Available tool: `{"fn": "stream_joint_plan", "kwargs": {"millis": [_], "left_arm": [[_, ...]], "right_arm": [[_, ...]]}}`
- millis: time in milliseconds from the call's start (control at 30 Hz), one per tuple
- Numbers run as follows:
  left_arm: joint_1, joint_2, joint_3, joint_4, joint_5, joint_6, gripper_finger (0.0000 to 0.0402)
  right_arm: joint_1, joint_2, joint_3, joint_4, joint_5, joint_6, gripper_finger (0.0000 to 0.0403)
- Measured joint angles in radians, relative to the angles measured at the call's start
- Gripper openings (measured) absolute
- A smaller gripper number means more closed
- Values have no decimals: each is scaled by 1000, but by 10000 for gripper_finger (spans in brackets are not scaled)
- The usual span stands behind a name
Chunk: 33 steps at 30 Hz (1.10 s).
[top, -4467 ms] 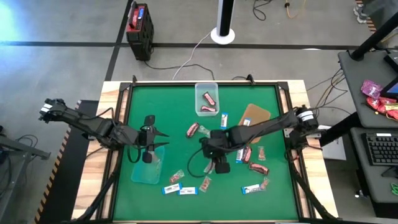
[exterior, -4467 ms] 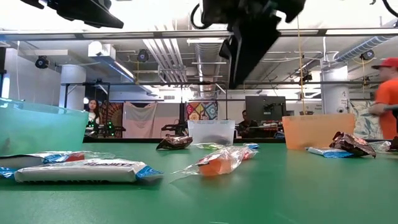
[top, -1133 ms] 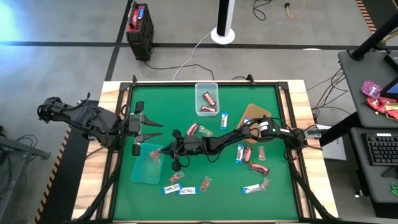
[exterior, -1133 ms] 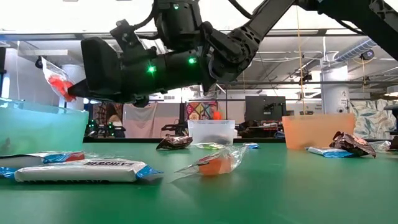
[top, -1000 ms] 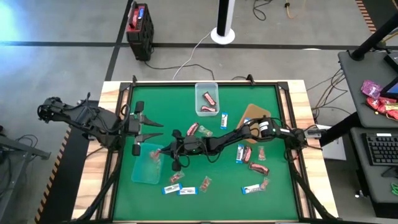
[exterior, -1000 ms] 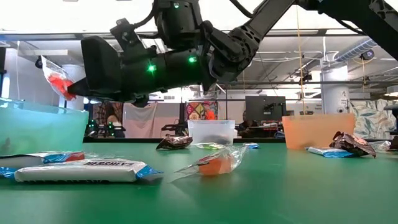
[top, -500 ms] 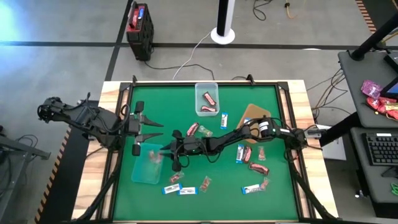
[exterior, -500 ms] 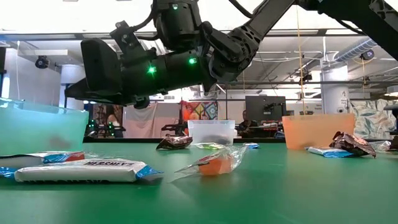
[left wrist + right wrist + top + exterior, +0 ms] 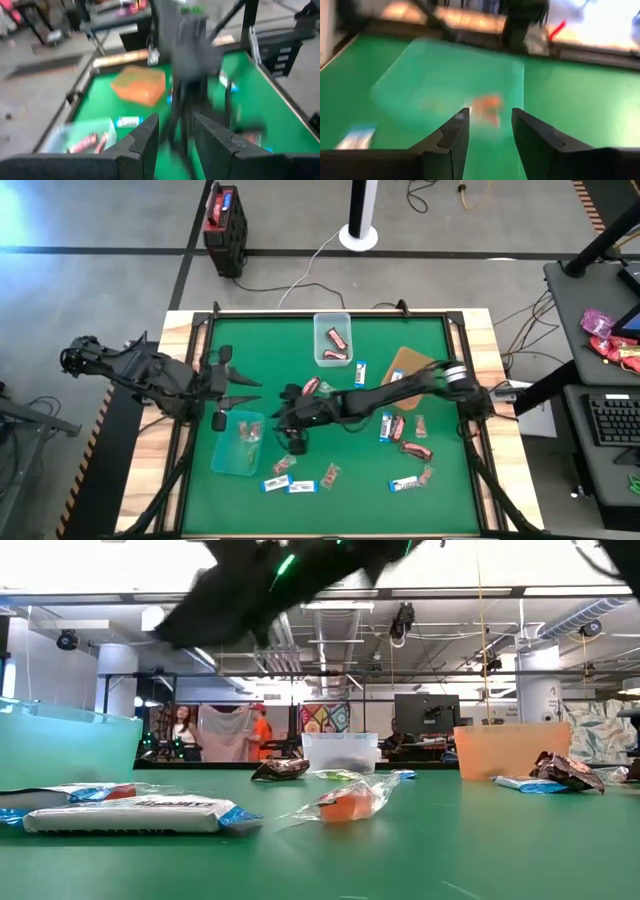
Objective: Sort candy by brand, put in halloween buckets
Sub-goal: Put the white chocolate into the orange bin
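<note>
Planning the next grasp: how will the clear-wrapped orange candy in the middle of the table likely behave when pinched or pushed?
The clear-wrapped candy probably crinkles and flexes, since its loose film fans out past the orange core. It looks light, so a push would likely slide it across the green table rather than roll it. A pinch on the film ends alone may slip.

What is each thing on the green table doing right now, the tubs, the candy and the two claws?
Teal tub: upright, clear-pinkish candies inside.
Clear tub: upright, holds two dark red candies.
Brown tray: one blue-and-white candy in it.
Loose candy: lying scattered on the table.
Right claw: open, empty, beside the teal tub.
Left claw: open, empty, waiting above the table's left side.
</note>
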Motion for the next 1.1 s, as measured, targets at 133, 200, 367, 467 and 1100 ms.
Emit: {"fn": "stream_joint_plan", "kwargs": {"millis": [133,200,367,467,1100], "left_arm": [[-11,32,-6,-60,8,-90,105],[-25,61,-16,-58,9,-110,105],[-74,173,-25,-58,21,-113,105],[-108,250,-25,-56,63,-113,105],[-239,697,-25,184,192,-195,120]], "right_arm": [[50,-192,-1,-446,4,39,135],[91,-268,-4,-544,27,75,132],[238,-366,-16,-691,201,169,128],[307,-374,-19,-755,283,281,134],[547,-369,-18,-1136,181,1146,196]]}}
